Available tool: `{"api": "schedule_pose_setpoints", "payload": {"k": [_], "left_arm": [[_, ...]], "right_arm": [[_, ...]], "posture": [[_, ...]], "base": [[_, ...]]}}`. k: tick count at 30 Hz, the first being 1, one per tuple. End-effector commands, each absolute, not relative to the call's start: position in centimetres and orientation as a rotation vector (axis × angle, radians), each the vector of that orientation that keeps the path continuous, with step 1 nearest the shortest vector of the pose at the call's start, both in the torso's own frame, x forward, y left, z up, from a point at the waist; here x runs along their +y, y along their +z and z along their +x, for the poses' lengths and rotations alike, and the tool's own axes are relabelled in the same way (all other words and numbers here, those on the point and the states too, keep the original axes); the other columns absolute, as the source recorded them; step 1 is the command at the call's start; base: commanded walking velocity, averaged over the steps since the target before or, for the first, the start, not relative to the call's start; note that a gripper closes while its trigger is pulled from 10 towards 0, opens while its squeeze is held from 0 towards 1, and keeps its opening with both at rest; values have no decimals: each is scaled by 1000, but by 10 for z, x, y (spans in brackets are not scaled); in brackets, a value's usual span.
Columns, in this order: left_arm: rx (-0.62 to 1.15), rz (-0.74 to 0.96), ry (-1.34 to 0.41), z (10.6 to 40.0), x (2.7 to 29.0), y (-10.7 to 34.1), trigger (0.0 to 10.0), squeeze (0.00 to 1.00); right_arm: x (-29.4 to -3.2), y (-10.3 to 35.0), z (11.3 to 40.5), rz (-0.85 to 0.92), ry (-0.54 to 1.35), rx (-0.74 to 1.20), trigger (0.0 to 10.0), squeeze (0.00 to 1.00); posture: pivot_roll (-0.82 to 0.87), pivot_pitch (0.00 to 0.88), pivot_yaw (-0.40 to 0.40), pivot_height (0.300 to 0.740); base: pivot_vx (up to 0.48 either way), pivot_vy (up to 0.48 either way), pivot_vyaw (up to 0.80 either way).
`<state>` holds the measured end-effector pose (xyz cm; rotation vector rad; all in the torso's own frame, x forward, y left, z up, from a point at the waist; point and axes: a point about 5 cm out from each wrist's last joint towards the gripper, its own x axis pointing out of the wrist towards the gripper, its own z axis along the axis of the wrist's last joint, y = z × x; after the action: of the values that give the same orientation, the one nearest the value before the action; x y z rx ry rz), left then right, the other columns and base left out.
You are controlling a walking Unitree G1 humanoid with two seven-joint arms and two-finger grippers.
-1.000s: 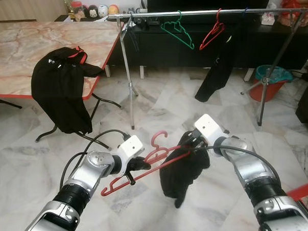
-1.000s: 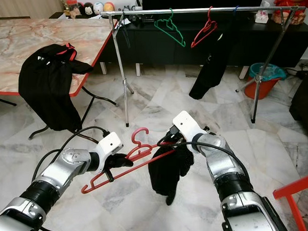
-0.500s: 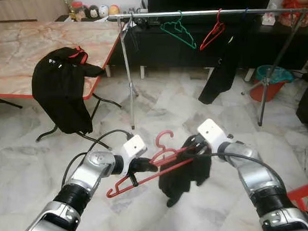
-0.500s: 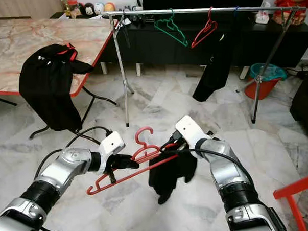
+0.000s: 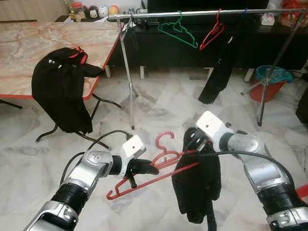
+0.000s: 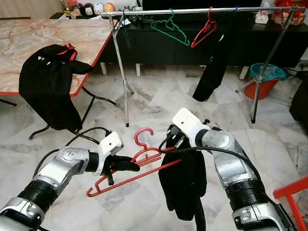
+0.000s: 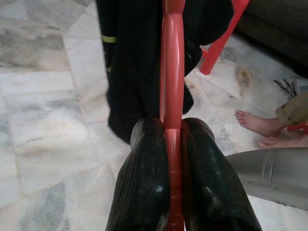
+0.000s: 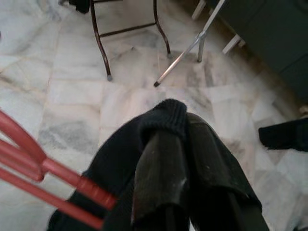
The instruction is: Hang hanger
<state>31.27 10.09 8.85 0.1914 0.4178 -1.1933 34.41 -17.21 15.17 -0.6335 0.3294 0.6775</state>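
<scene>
Left gripper [image 5: 150, 170] fingers clamp red plastic hanger [image 5: 159, 164], right gripper [image 5: 192, 146] fingers pinch black cloth garment [image 5: 198, 184]; next, thread hanger in.

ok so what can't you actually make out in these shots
- Whether the black garment is threaded onto the red hanger or only draped by it: the cloth covers that end in both eye views.
- The right pincer fingertips: cloth is wrapped over them in the right wrist view.
- The person: feet alone, cut off by the left wrist view's edge.
- The left pincer is shut on the hanger.
</scene>
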Motion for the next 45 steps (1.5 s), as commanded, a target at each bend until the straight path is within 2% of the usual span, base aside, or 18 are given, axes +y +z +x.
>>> {"api": "schedule_pose_setpoints", "payload": {"k": [1, 11, 20, 28, 45], "left_arm": [[401, 175, -1231, 309, 98, 90, 10000, 0], [359, 183, -1198, 312, 94, 92, 10000, 0], [350, 190, -1167, 314, 90, 92, 10000, 0], [318, 166, -1151, 318, 84, 96, 10000, 0], [210, 146, -1056, 330, 73, 107, 10000, 0]], "right_arm": [[-165, 168, 345, -652, 712, 261, 10000, 0], [-152, 172, 331, -651, 844, 239, 10000, 0], [-151, 181, 324, -629, 882, 207, 10000, 0], [-142, 182, 303, -576, 1022, 182, 10000, 0], [-136, 161, 283, -568, 1086, 282, 10000, 0]], "posture": [[-242, 12, 48, 740], [-244, 16, 49, 740], [-245, 17, 47, 740], [-250, 20, 50, 740], [-252, 23, 47, 740]], "base": [[0, 0, 0], [0, 0, 0], [0, 0, 0], [0, 0, 0], [0, 0, 0]]}}
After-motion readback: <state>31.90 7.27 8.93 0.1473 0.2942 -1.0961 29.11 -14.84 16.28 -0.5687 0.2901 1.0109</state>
